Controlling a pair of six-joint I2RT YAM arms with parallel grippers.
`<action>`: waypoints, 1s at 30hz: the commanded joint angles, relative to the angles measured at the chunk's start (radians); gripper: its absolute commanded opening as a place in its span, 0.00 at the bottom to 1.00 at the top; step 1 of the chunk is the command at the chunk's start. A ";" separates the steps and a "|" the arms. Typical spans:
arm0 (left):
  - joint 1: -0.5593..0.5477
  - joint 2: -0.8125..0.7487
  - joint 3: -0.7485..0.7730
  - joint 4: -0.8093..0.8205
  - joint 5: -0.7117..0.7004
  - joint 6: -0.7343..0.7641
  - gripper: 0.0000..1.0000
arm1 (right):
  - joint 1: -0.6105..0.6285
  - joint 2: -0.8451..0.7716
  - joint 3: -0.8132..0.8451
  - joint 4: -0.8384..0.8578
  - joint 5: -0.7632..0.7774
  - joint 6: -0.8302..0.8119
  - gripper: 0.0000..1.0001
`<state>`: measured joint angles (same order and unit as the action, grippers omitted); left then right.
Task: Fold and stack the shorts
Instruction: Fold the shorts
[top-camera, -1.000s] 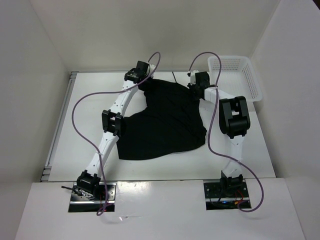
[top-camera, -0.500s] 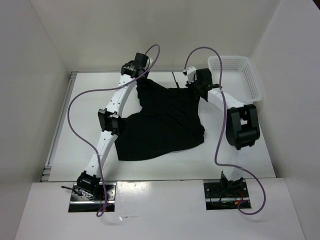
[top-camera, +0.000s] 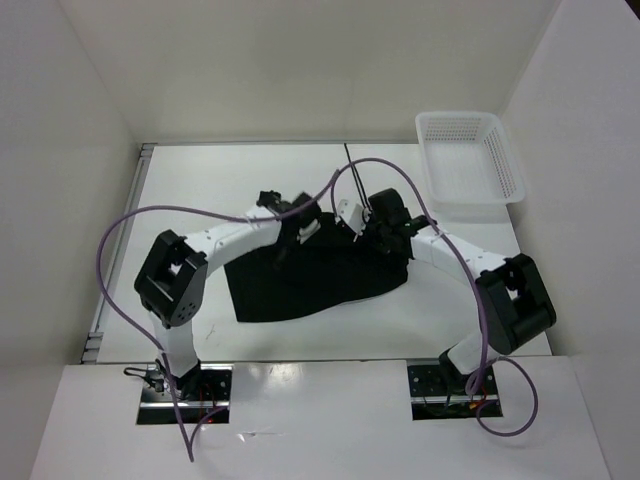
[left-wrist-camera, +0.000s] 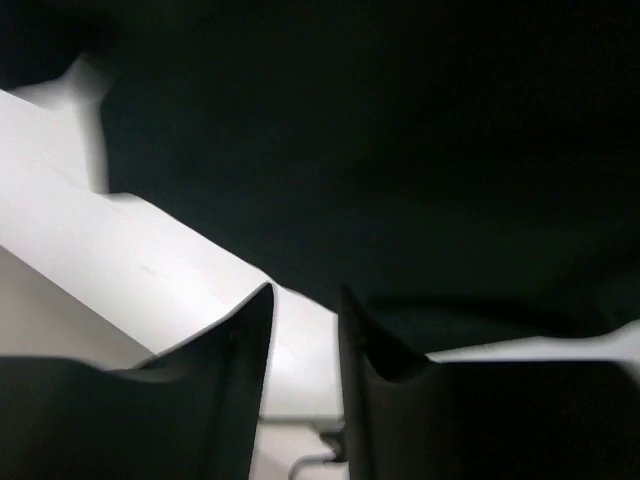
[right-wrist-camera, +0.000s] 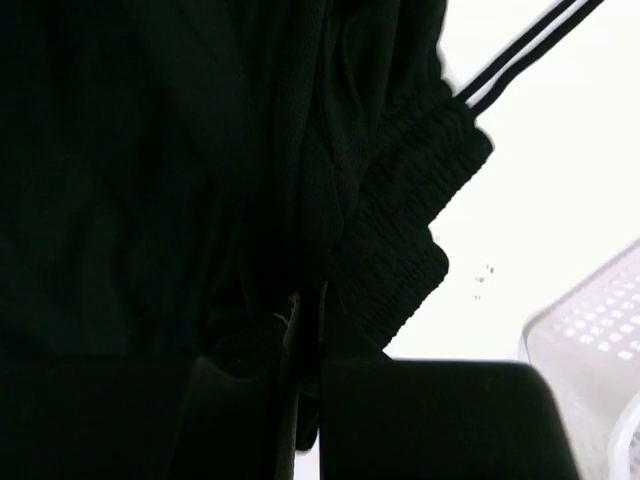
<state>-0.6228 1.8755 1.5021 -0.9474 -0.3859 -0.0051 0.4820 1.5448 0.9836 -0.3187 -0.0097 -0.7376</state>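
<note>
- Left fingers (left-wrist-camera: 225, 380): slightly spread, with bare bench (left-wrist-camera: 150, 270) showing through the gap and nothing between them. Their tips are just beside an edge of the shorts (top-camera: 295, 285).
- Right fingers (right-wrist-camera: 410, 425): pressed together, pinching a gathered fold of the shorts just beside the ribbed waistband (right-wrist-camera: 410, 195).
- Position of the shorts: middle of the bench. The near part lies flat as a dark patch, while the far part is rumpled beneath both wrists.
- Drawstring (top-camera: 349, 165): a thin black line running from the far edge of the shorts toward the far side of the bench.
- Basket (top-camera: 458, 117): white lattice, at the far right corner of the bench, well apart from the shorts.
- Arms: both bend inward, and the wrists come close together over the far part of the shorts.
</note>
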 joint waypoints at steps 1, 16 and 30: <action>-0.041 -0.082 -0.172 0.054 -0.033 0.005 0.42 | 0.006 -0.095 -0.048 -0.005 0.024 -0.065 0.00; 0.296 -0.119 0.084 0.140 0.266 0.005 0.54 | 0.033 -0.278 -0.200 0.018 -0.105 -0.005 0.00; 0.370 0.093 0.073 0.298 0.418 0.005 0.77 | 0.033 -0.238 -0.211 0.036 -0.105 0.024 0.00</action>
<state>-0.2607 1.9720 1.5375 -0.7086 -0.0158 -0.0032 0.5064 1.3041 0.7776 -0.3218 -0.0982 -0.7265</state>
